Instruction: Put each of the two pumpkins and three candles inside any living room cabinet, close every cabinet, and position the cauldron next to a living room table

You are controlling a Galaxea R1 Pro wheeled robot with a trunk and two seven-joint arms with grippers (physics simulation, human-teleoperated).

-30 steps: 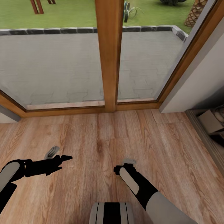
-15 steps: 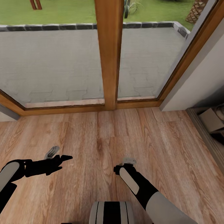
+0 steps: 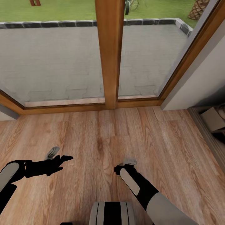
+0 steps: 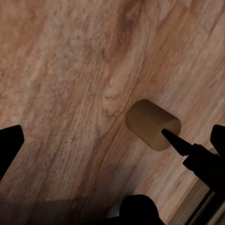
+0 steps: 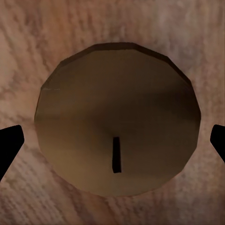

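The left gripper (image 3: 59, 155), a black two-fingered claw on a black and grey arm, hangs low over the light wood plank floor (image 3: 103, 137) with its jaws spread wide; in the left wrist view its dark fingertips (image 4: 10, 143) sit at opposite edges of the picture, well apart, and nothing lies between them. In that same view a short stubby beige-tan candle (image 4: 152, 124) is held above the planks by the right gripper, apart from both left fingertips, with a thin black pointed part of the robot crossing in front of its round end. The right gripper (image 3: 129, 162) points down at the floor from the end of a grey and black forearm, and the right wrist view looks straight onto the round flat top of the same beige-tan candle (image 5: 117, 122), with a short dark wick near its middle; the two black fingertips (image 5: 9, 140) show at either side of it, and the wide-set jaws hold it off the floor. No writing or label can be read anywhere. Ahead stands the glass garden door (image 3: 62, 62) with its thick wooden centre post (image 3: 109, 53), grey paving and grass beyond it. At the far right a low open recess (image 3: 212, 125) holds a pale box-like object, too small to make out
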